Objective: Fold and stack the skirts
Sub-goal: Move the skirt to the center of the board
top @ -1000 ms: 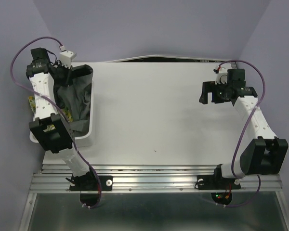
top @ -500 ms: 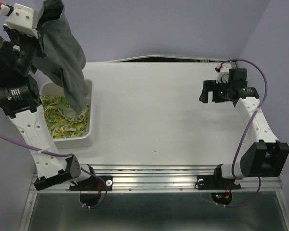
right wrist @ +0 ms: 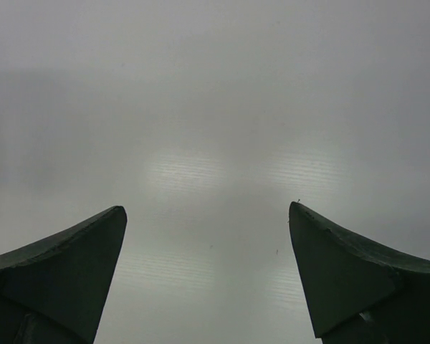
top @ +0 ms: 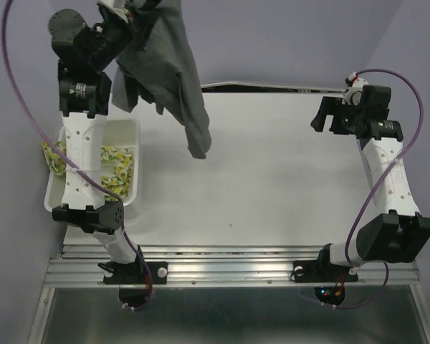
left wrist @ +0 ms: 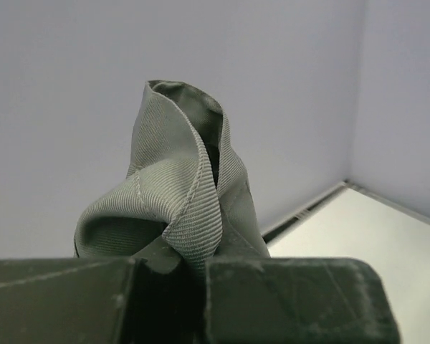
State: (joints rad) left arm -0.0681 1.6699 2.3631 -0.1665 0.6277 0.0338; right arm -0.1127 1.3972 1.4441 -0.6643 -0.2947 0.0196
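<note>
**Item 1, grey skirt** (top: 168, 79): upper left of the top view. It hangs bunched from your left hand (top: 125, 13), lifted off the desk (top: 287, 193). Its long axis runs from the pinch at the top edge of the frame down and to the right. The free end points toward frame centre, over the desk's far left part and just right of the basket (top: 132, 204). That end hangs clear of the desk.

**Item 2, left hand:** clamped on a fold of the skirt's ribbed band. In the wrist view the cloth rises straight out between the fingers.

**Item 3, right hand** (top: 328, 115): upper right of the top view, fingers apart and holding nothing, with bare desk below it. It is well apart from the skirt, so your left arm is much the nearer.

**Item 4, lemon-print skirt** (top: 116, 161): lying in the basket at left, not folded.

**Judgement:** to lay the grey skirt flat, you will likely carry the pinch rightward along that axis so the hanging end lands first.
</note>
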